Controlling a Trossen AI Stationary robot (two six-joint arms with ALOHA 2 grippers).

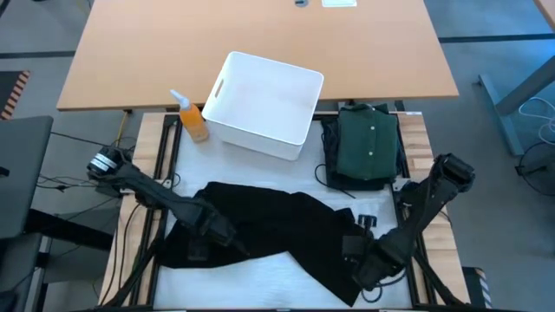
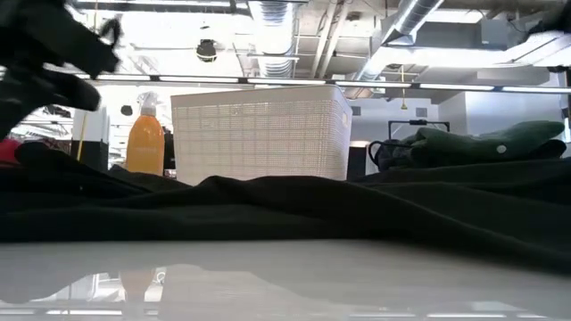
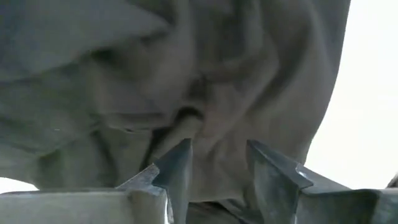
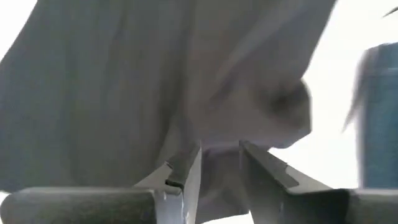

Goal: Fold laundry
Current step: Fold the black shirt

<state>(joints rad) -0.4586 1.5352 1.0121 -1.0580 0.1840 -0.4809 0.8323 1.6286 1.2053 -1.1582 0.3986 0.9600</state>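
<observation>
A black garment [image 1: 269, 217] lies spread and rumpled across the white table top [image 1: 251, 282]; in the low view it is a dark ridge [image 2: 285, 205]. My left gripper [image 1: 221, 234] points down over the garment's left part, its fingers open above a crease in the cloth [image 3: 186, 115]. My right gripper [image 1: 357, 251] points down over the garment's right near part, also open, with cloth [image 4: 124, 81] under its fingers. A folded dark green buttoned shirt [image 1: 368, 143] rests on a dark stack at the far right.
A white plastic bin [image 1: 264, 104] stands at the far middle, with an orange spray bottle [image 1: 192, 121] to its left. A strip of bare white surface [image 2: 285, 276] runs along the near edge, in front of the garment.
</observation>
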